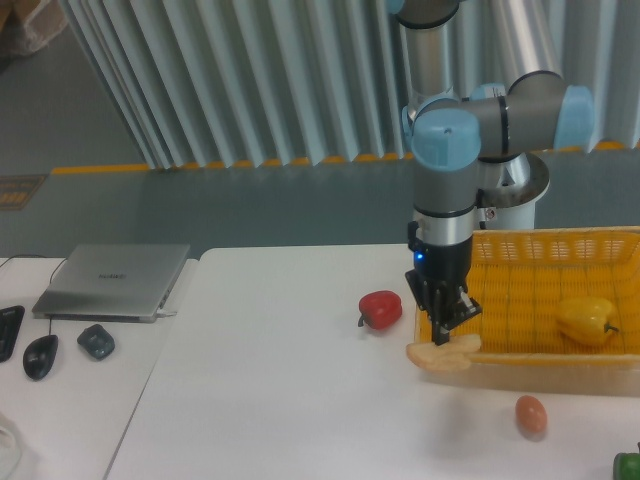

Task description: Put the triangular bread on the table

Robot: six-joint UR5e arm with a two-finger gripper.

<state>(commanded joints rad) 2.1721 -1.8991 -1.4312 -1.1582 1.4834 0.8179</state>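
At the yellow mesh basket's (520, 290) front-left corner, gripper (447, 330) clamped on triangular bread (444, 353), white table (290, 400), egg (531, 415) at four o'clock.

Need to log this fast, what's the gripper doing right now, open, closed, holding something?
Gripper: closed on the pale cream wedge-shaped bread, at the front left corner of the yellow mesh basket.
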